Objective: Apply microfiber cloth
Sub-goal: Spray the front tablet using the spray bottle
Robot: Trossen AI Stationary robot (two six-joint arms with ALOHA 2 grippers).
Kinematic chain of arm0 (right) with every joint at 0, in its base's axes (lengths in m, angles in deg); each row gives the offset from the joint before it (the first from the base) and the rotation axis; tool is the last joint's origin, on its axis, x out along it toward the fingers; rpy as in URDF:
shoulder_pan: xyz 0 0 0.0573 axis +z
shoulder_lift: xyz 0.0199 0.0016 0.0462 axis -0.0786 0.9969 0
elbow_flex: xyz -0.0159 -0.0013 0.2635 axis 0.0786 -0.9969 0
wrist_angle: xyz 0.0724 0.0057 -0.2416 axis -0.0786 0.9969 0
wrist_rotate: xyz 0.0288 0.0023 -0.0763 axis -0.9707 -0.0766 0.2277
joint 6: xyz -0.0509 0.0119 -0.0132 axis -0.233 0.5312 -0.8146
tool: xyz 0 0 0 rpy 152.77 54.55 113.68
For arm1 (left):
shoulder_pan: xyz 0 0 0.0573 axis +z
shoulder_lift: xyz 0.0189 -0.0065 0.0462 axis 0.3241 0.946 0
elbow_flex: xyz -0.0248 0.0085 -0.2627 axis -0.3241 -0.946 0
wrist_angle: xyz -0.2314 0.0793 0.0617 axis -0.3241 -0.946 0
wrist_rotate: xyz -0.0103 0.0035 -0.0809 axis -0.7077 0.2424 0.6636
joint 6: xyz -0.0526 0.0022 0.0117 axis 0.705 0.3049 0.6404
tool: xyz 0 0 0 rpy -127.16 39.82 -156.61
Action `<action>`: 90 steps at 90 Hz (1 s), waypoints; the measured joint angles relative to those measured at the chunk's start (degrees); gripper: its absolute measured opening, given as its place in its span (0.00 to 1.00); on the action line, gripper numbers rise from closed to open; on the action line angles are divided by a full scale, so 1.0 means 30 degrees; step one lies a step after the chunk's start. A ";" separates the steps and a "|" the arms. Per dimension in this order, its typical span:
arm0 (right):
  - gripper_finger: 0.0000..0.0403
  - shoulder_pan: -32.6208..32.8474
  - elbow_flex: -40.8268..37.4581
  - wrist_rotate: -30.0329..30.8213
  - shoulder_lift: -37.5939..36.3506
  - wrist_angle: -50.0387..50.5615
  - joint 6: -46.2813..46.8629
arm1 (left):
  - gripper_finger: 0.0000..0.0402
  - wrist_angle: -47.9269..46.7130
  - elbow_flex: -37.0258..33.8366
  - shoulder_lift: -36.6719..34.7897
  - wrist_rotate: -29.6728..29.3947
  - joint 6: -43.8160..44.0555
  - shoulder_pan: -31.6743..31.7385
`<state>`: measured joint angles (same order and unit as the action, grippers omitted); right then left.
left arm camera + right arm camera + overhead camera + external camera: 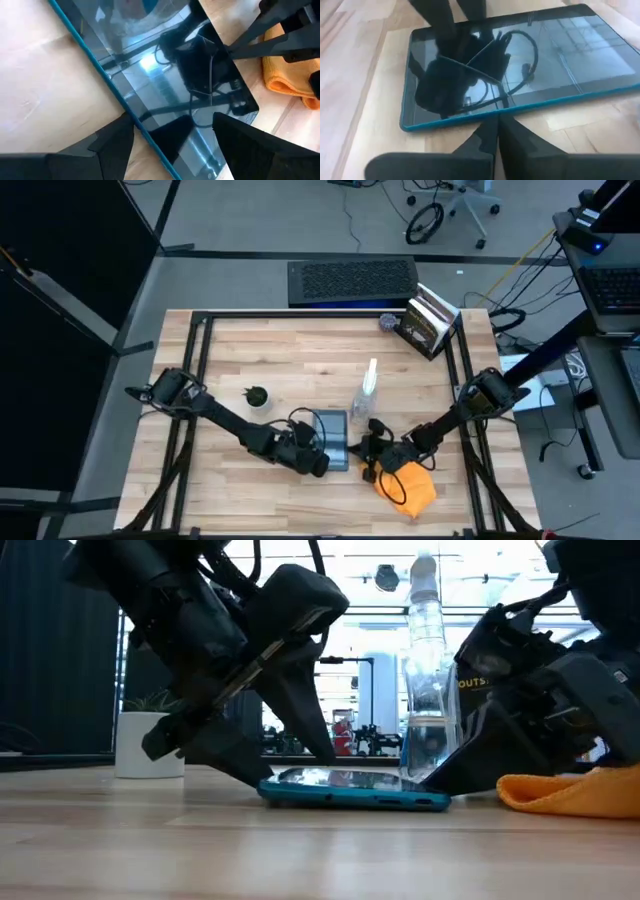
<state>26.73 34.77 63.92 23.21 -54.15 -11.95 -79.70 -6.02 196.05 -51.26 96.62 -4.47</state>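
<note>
Risk: right hand [372,463], fingers together and empty, could nudge the tablet [331,436] while the microfiber cloth [410,483] lies unheld on the bench [300,360] beside it; left hand [322,463], spread wide, apparently pins the tablet's edge.

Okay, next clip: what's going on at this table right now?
Both arms are down at the teal-edged tablet lying flat near the table's middle. The left claw is open, its fingers straddling one edge of the tablet. The right claw is shut and empty, its tips on the table just off the tablet's other side. The orange microfiber cloth lies crumpled beside the right arm, not held. A clear spray bottle stands just behind the tablet.
</note>
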 joint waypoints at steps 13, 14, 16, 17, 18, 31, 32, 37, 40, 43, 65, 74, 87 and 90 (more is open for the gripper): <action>0.00 -0.0002 -0.0007 -0.0323 0.0009 -0.0244 -0.0883 | 0.64 0.1003 0.0002 0.0036 0.0389 -0.1045 0.0003; 0.00 -0.0006 -0.0007 -0.0346 0.0014 -0.0272 -0.0975 | 0.64 0.1290 0.0011 0.0052 0.0494 -0.1175 0.0012; 0.00 -0.0022 0.0008 -0.0376 0.0022 -0.0300 -0.1136 | 0.64 0.1794 0.0046 0.0074 0.0712 -0.1419 0.0016; 0.00 -0.0022 0.0018 -0.0415 0.0027 -0.0315 -0.1194 | 0.64 0.1983 0.0076 0.0083 0.0804 -0.1526 0.0021; 0.00 -0.0022 0.0025 -0.0443 0.0029 -0.0337 -0.1249 | 0.64 0.2134 0.0096 0.0087 0.0887 -0.1637 0.0023; 0.00 -0.0015 0.0029 -0.0486 0.0029 -0.0413 -0.2091 | 0.64 0.3305 0.0131 0.0036 0.1228 -0.2774 0.0016; 0.00 -0.0015 0.0029 -0.0479 0.0029 -0.0415 -0.2108 | 0.64 0.3271 0.0131 0.0036 0.1228 -0.2797 0.0016; 0.00 -0.0015 0.0036 -0.0457 0.0029 -0.0433 -0.2164 | 0.64 0.3130 0.0126 0.0036 0.1233 -0.2794 0.0042; 0.00 -0.0015 0.0036 -0.0442 0.0029 -0.0457 -0.2186 | 0.64 0.3047 0.0124 0.0036 0.1228 -0.2794 0.0078; 0.00 -0.0015 0.0036 -0.0437 0.0029 -0.0511 -0.2186 | 0.63 0.3023 0.0124 0.0036 0.1214 -0.2794 0.0118; 0.00 0.0124 0.0036 -0.0487 0.0029 -0.1098 -0.2587 | 0.34 0.2865 0.0102 0.0066 0.1621 -0.2859 0.0357; 0.00 0.0155 0.0036 -0.0561 -0.0115 -0.1231 -0.2257 | 0.12 0.3178 0.0121 -0.0024 0.1731 -0.2915 0.0290; 0.00 0.0160 0.0058 -0.1842 -0.0599 -0.0885 -0.2955 | 0.05 0.3292 0.0168 -0.0109 0.1489 -0.3677 -0.0036; 0.00 0.0183 0.0051 -0.2075 -0.0829 -0.0700 -0.2972 | 0.05 0.3285 0.0168 -0.0102 0.1483 -0.3799 -0.0152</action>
<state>27.28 34.92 57.69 20.72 -56.25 -20.87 -69.84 -5.51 195.74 -46.81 85.22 -4.92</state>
